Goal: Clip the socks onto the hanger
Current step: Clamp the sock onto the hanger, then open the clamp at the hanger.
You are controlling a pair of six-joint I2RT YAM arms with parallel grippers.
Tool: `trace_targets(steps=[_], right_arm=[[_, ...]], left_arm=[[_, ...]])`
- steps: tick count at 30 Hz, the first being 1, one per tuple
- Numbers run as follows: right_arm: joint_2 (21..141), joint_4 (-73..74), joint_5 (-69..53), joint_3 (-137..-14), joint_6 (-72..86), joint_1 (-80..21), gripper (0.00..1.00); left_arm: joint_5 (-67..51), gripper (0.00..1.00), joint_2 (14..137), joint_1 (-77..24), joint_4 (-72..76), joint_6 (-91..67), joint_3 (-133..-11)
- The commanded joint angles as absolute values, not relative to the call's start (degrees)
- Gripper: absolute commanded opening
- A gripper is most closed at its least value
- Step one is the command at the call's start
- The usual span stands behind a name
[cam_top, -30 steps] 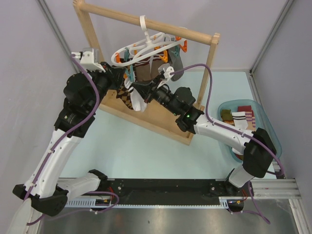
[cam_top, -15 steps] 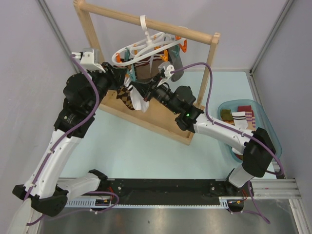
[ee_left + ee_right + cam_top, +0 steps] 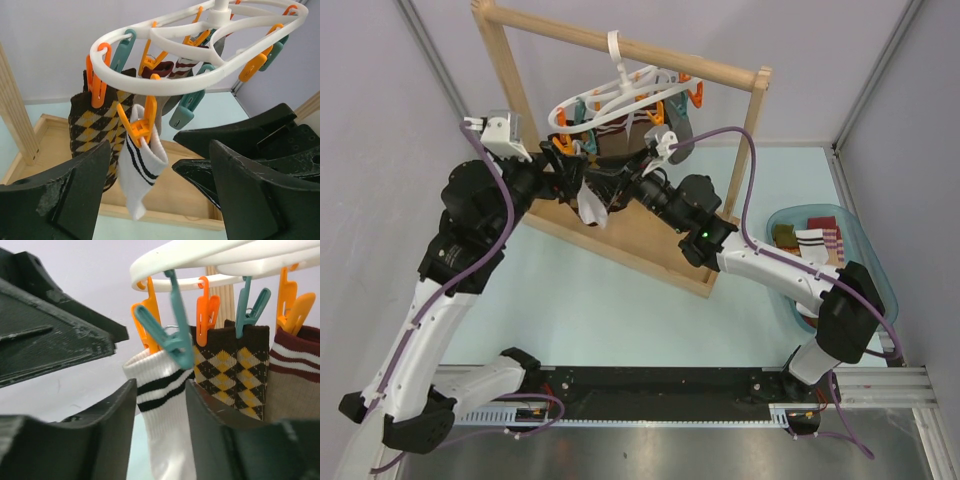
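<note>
The white hanger [image 3: 620,95] [image 3: 165,84] hangs by its hook from the wooden rack's top bar. A white sock with dark stripes [image 3: 142,170] [image 3: 170,440] [image 3: 588,205] hangs by its cuff from an orange clip [image 3: 137,122]. Beside it hang a brown argyle sock [image 3: 95,130] [image 3: 227,370] and a maroon striped one [image 3: 295,370]. My left gripper [image 3: 160,165] [image 3: 565,168] is open wide, level with the white sock and a little way off it. My right gripper [image 3: 161,390] [image 3: 607,190] is open, one finger on each side of that sock just below the stripes.
The wooden rack [image 3: 640,240] stands on its flat base at the back of the table, its posts on both sides of the hanger. A clear blue tub [image 3: 865,250] at the right holds more socks. Teal clips [image 3: 175,340] hang close to my right fingers.
Both grippers have opened. The left arm has drawn back a little to the left. The white sock now hangs from the orange clip alone, its toe swung left.
</note>
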State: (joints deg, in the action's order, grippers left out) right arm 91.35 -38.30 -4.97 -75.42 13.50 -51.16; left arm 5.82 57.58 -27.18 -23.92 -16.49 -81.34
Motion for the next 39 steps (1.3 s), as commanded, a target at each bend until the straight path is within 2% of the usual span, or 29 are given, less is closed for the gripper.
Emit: trace_targets(steps=[1, 10, 12, 18, 24, 31, 39], right_arm=[[89.9, -37.4, -3.3, -78.1, 11.9, -51.5, 0.54], [82.4, -25.8, 2.8, -75.6, 7.8, -51.7, 0.73], [80.4, -21.8, 3.9, -75.0, 7.2, -51.9, 0.79], [71.6, -9.7, 9.3, -72.5, 5.2, -52.4, 0.90], [62.3, -2.3, 12.7, -67.9, 3.3, -52.3, 0.92], [53.9, -1.1, 14.1, -62.4, 3.2, -50.3, 0.93], [47.6, -0.7, 12.0, -58.2, 4.6, -46.6, 0.93]], left_arm=[[7.0, 0.87, 55.5, -27.2, -26.5, -17.0, -84.3], [5.2, 0.94, 57.7, -28.7, -33.6, -20.5, -91.9], [8.3, 0.98, 58.5, -31.6, -34.7, -20.9, -93.5], [18.3, 1.00, 62.6, -39.8, -39.3, -22.8, -99.2], [33.8, 1.00, 66.2, -46.6, -40.3, -24.2, -102.3], [52.7, 1.00, 71.8, -55.5, -36.9, -23.3, -104.5], [60.0, 0.95, 73.9, -56.4, -29.6, -21.0, -101.1]])
